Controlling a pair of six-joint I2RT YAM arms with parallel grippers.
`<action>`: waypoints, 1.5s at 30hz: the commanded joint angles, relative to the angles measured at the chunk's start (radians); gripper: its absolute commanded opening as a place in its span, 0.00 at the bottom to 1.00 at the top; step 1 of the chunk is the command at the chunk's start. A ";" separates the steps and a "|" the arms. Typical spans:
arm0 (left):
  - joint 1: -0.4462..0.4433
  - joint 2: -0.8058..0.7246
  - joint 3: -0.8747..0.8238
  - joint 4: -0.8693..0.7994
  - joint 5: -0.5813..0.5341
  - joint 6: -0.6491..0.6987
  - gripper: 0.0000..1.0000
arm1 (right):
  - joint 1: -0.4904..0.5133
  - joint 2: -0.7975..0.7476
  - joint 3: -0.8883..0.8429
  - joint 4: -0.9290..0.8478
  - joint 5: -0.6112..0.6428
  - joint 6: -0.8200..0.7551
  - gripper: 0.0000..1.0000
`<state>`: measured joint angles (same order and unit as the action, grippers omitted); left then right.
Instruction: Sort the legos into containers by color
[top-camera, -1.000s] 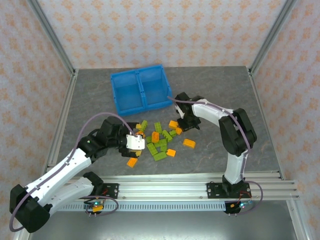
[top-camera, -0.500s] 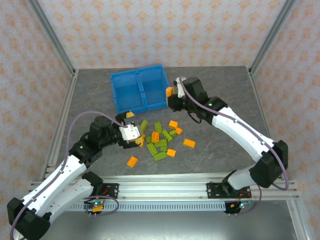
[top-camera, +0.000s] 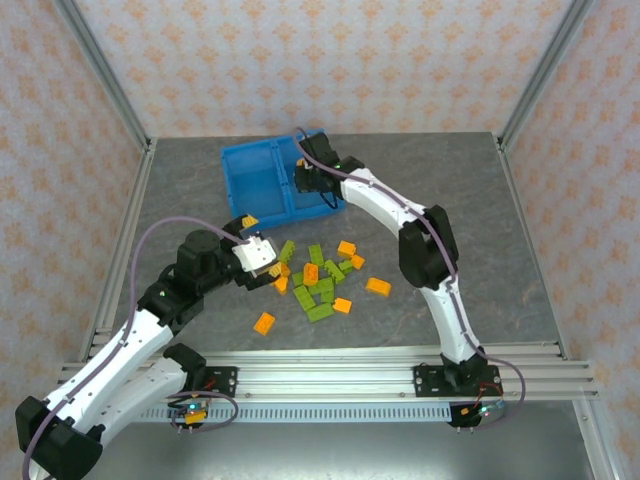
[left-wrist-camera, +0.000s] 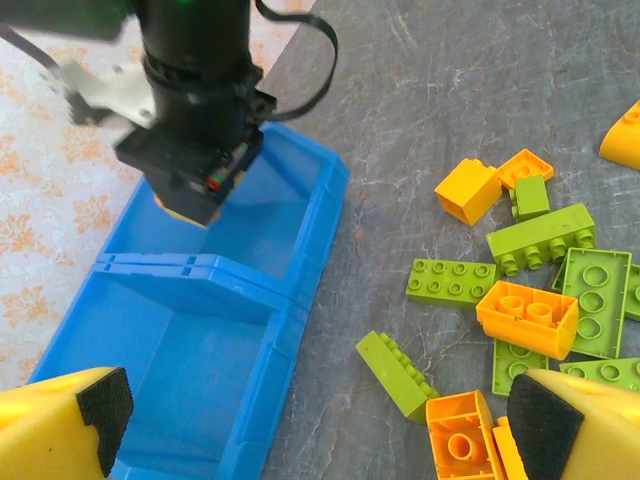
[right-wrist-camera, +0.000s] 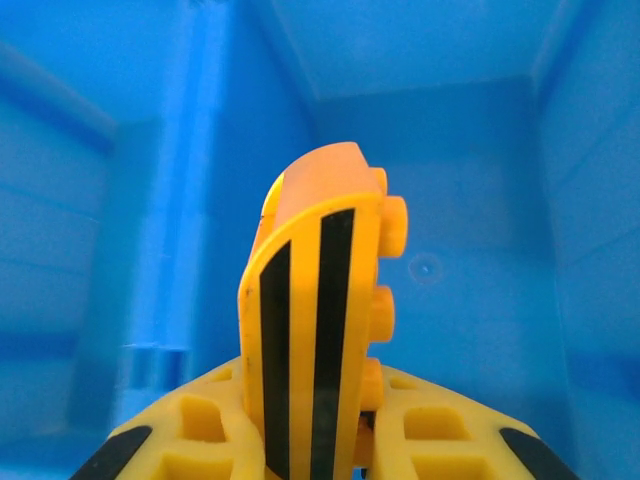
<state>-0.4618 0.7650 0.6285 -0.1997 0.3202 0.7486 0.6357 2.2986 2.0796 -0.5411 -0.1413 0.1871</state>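
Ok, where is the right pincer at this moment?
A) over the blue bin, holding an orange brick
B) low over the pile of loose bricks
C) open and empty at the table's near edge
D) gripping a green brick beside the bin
A: the right pincer is shut on an orange brick with black stripes, and the right wrist view shows the blue bin walls and floor beneath it.

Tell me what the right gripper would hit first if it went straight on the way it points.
The right gripper would likely meet the bare floor of the blue bin, right compartment; the striped orange brick in its jaws would touch first. Depth unclear.
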 joint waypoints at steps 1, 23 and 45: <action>0.007 0.011 0.026 -0.006 -0.014 -0.006 1.00 | -0.007 0.140 0.227 -0.131 0.030 0.028 0.22; 0.007 0.012 0.027 -0.015 -0.008 -0.002 1.00 | -0.020 -0.251 0.019 -0.150 -0.043 0.046 0.44; -0.009 0.053 0.039 -0.058 0.068 0.056 1.00 | 0.016 -0.561 -0.814 -0.012 -0.046 0.459 0.82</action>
<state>-0.4629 0.8257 0.6445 -0.2207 0.3630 0.7673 0.6495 1.6951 1.2133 -0.5583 -0.1879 0.6128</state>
